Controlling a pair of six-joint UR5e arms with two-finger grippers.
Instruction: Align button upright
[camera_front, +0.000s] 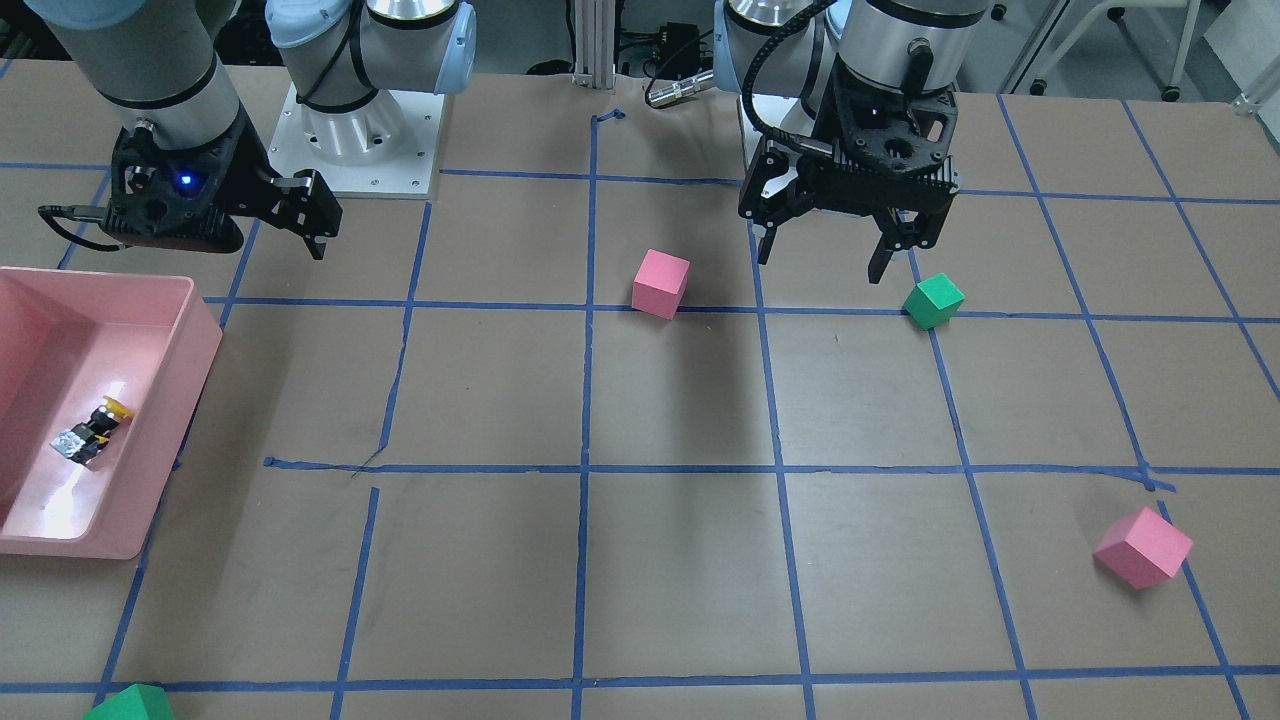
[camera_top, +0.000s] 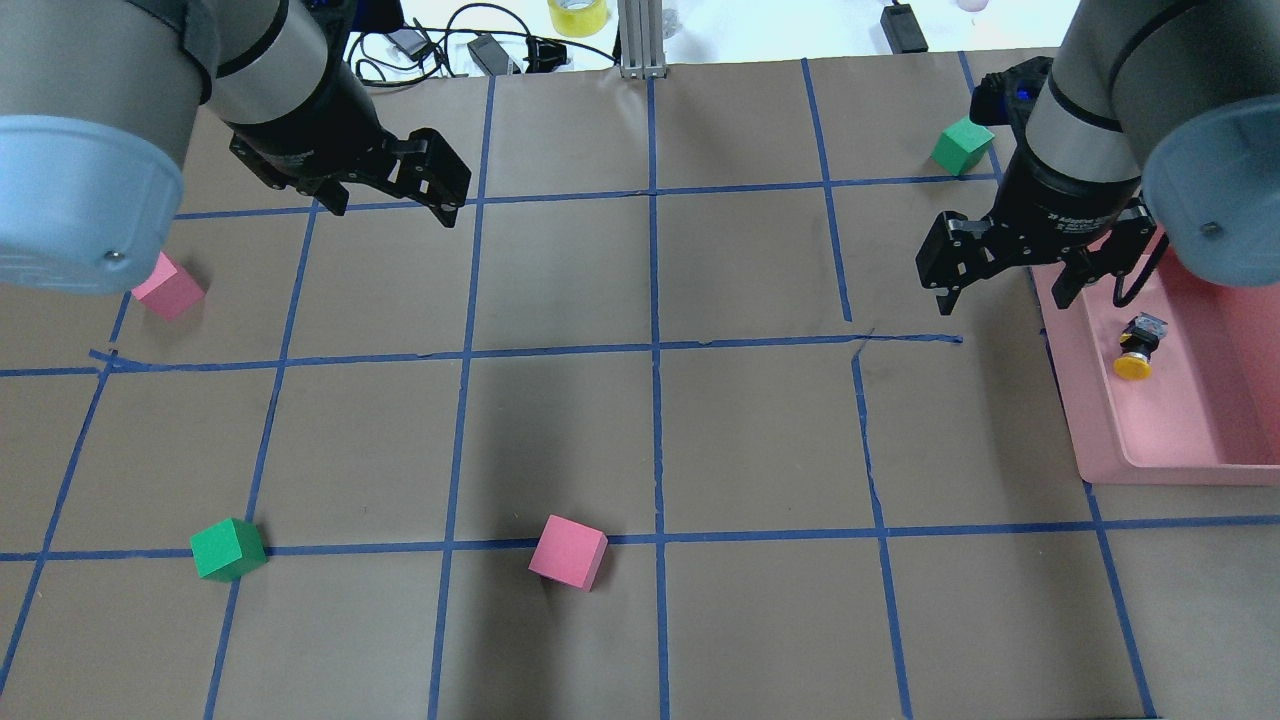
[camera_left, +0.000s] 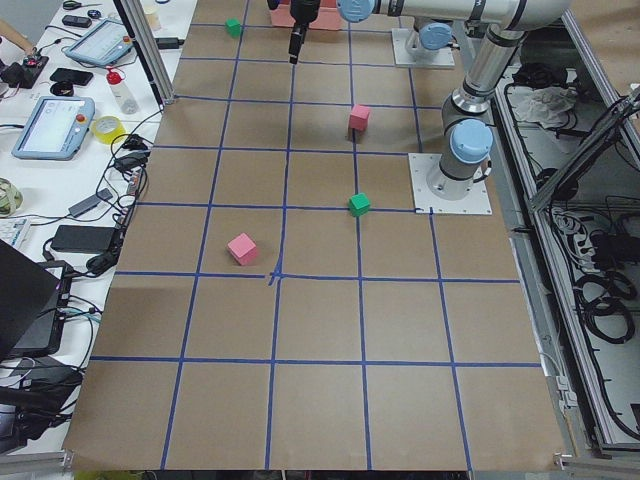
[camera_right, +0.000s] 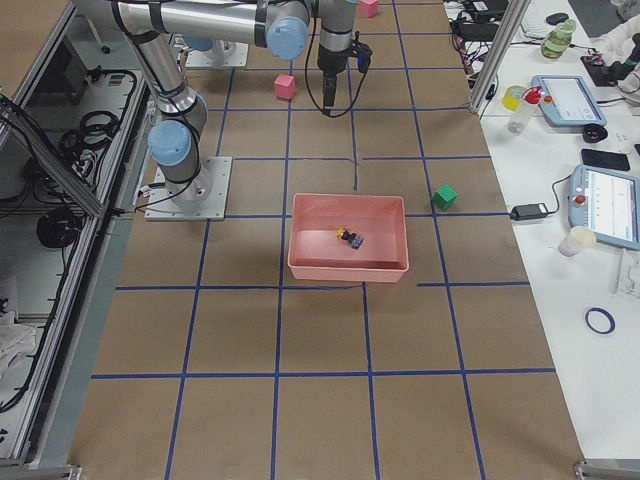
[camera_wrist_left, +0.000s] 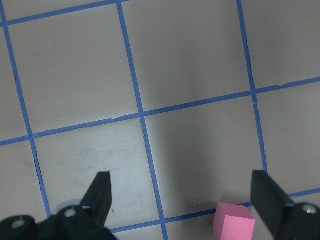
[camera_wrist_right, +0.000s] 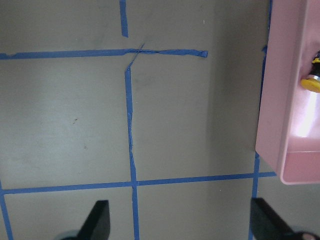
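The button (camera_front: 95, 432) lies on its side on the floor of a pink bin (camera_front: 203, 345), yellow cap at one end, silvery base at the other. It also shows in the overhead view (camera_top: 1137, 348) and at the right edge of the right wrist view (camera_wrist_right: 311, 80). My right gripper (camera_top: 1005, 295) is open and empty, hovering over the table just outside the bin's wall (camera_top: 1072, 400), apart from the button. My left gripper (camera_top: 395, 205) is open and empty, high over the table's other half, far from the bin.
Coloured cubes sit on the brown, blue-taped table: a pink cube (camera_top: 568, 552) and a green cube (camera_top: 228, 549) near the robot, a pink cube (camera_top: 168, 287) at the left, a green cube (camera_top: 962, 146) beyond the bin. The left wrist view shows one pink cube (camera_wrist_left: 233, 220).
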